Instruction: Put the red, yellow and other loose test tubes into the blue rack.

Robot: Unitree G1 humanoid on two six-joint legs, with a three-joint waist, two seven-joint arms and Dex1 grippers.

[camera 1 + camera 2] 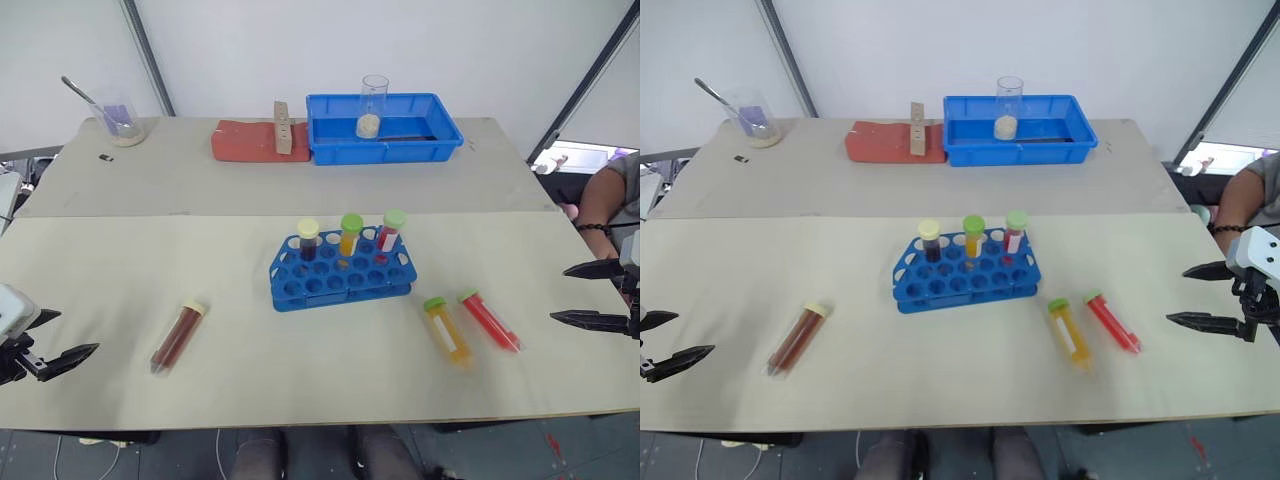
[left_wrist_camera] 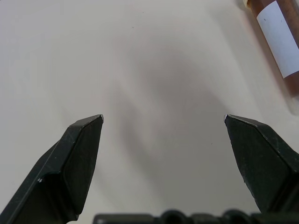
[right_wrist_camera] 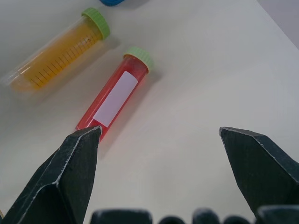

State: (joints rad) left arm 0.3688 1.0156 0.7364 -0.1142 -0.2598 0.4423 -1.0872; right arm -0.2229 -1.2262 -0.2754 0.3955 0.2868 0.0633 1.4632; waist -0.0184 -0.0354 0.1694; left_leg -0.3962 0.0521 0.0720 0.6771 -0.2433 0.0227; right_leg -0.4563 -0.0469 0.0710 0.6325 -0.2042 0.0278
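Beside the spread right gripper [image 3: 159, 133], red tube [image 3: 113, 97] bears a blank white label.

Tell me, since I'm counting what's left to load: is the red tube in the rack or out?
Out. The red test tube lies flat on the table beside the yellow test tube, right of the blue rack.

Blue rack [image 1: 342, 275]; red tube [image 1: 490, 320], yellow tube [image 1: 446, 331], green caps.

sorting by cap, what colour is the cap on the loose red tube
Green, clearest in the right wrist view: red tube.
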